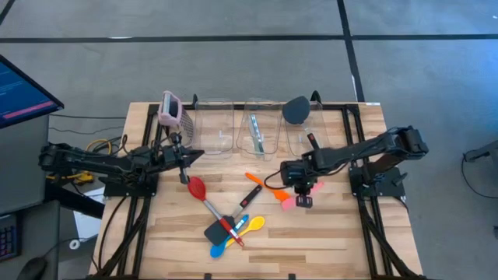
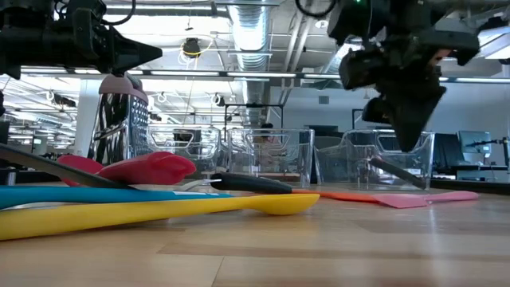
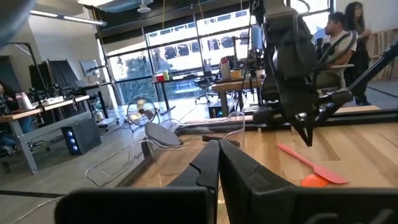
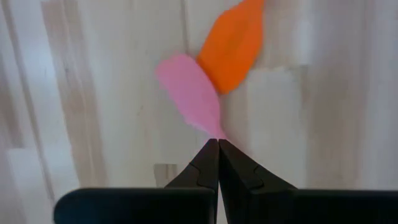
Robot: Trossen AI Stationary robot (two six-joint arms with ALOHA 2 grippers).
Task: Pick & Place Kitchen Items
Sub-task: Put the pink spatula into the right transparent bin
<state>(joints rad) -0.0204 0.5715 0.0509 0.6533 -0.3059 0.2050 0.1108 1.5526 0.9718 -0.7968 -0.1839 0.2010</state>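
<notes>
I held the right gripper [image 4: 217, 142], fingers shut and empty, directly over the pink spatula [image 4: 189, 93], its blade extending forward past the fingertips.

Two arms, dark matte black, jointed segments, boxy motor housings at joints. Left hand [image 1: 189, 155]: two slim black fingers [image 3: 205, 168], flat-sided, tapering to wedge tip. Right hand [image 1: 303, 199]: same black tapered fingers [image 4: 208, 165], chunky wrist block above. Black cables run along each arm. Yellow cable coil near left arm base.
</notes>
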